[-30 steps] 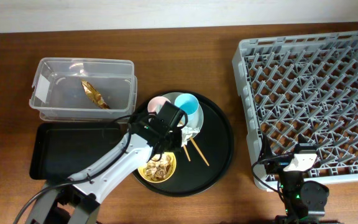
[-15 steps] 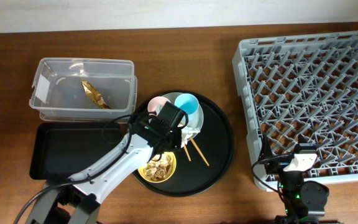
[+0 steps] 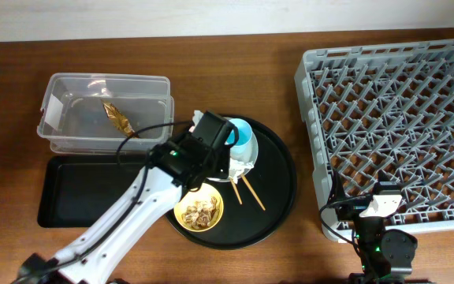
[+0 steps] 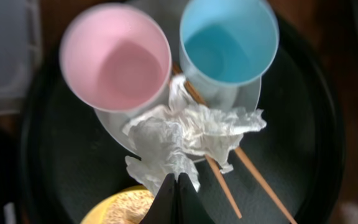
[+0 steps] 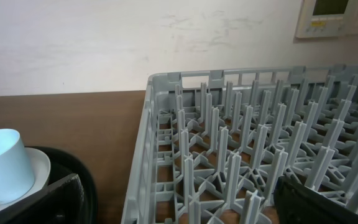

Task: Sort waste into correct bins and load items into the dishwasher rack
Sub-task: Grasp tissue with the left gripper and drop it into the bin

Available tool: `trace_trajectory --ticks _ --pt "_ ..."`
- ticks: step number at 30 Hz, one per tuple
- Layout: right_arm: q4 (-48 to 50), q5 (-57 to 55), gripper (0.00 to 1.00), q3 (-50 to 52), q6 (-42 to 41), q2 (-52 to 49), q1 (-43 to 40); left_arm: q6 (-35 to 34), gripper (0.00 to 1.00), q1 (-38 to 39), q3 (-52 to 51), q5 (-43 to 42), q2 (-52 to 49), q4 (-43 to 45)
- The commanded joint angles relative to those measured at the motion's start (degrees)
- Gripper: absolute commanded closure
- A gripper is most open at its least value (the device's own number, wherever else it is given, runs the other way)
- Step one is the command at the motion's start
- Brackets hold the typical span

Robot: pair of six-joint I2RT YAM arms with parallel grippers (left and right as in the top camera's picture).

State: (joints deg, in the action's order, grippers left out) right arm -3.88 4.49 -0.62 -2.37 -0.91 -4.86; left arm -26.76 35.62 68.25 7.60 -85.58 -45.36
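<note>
Left wrist view had the left tool [image 4: 174,190] clenched on the near fringe of the crumpled napkin [image 4: 191,134], which hung in the air above the plate [image 4: 255,102], clear of the chopsticks [image 4: 263,185]. Beyond stood the pink cup [image 4: 115,59] and blue cup [image 4: 229,40]; the yellow bowl [image 4: 120,208] sat just beside the tool. Staying lifted would likely keep the paper from dragging the sticks or tipping a cup on its way to the clear tub [image 3: 105,110] holding the wrapper [image 3: 119,118]. The right tool [image 5: 182,202] hung released at the rack [image 5: 229,124].
</note>
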Motion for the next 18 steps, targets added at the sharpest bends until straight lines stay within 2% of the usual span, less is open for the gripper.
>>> trace_trajectory --ticks 1,5,18 --pt "-0.26 -0.28 0.01 0.31 -0.02 0.28 -0.35 1.62 1.0 -0.15 1.36 8.17 2.49 -0.35" --pt "-0.26 -0.28 0.01 0.31 -0.02 0.28 -0.35 1.62 1.0 -3.67 2.23 14.99 4.13 0.44" --pt "-0.26 -0.26 0.01 0.31 -0.02 0.28 -0.35 2.23 1.0 -23.71 2.51 15.34 4.0 14.23"
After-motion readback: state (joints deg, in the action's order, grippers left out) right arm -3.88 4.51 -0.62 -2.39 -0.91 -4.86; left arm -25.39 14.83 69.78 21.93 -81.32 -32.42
